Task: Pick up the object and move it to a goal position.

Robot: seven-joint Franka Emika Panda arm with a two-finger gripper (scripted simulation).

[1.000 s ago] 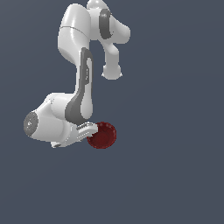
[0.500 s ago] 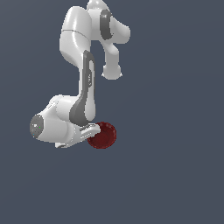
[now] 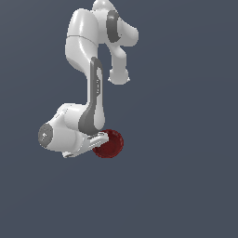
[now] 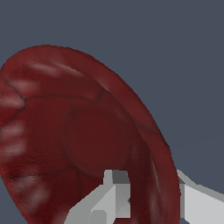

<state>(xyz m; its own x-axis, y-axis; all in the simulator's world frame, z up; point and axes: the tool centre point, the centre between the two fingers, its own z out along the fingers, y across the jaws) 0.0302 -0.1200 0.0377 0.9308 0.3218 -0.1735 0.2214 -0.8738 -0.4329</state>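
Exterior view: plain dark grey surface (image 3: 186, 186) under bowl not yet held.

plain dark grey-blue backdrop (image 3: 186, 186), no other objects

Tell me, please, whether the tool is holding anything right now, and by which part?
No: the tool holds nothing yet; its open fingers straddle the dark red bowl's rim, one finger inside the bowl and the other outside.

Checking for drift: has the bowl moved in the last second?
No. The bowl sits in the same spot in the exterior view, against the arm's fixed base; only the arm has moved.
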